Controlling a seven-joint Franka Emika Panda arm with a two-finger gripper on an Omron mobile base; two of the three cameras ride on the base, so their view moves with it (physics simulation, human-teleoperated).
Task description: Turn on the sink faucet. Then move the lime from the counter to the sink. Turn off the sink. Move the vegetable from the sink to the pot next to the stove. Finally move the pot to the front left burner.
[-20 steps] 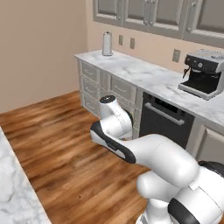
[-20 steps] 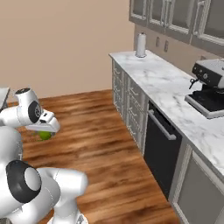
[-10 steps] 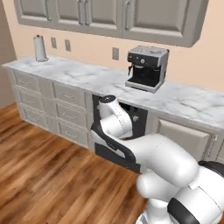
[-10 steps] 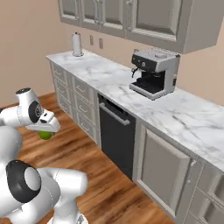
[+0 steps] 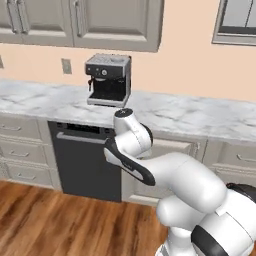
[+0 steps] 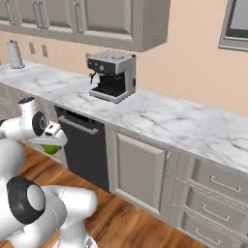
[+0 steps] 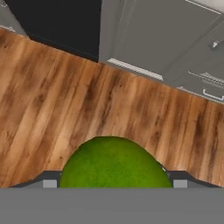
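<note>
Lime [image 7: 114, 162] gripped in my claw [image 6: 52, 144], over wood floor [image 7: 87, 105], near dishwasher [image 6: 82, 145]. Judge: carry step, sink or pot leg unclear. Next: drive base to target, then lower and release.

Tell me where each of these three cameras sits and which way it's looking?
Left base view: behind the arm's left, facing the counter and coffee machine; arm at lower right.
Right base view: behind its right, same counter and machine; arm at lower left, lime under the hand.
Hand view: on the hand, looking down past the lime at the floor.
</note>
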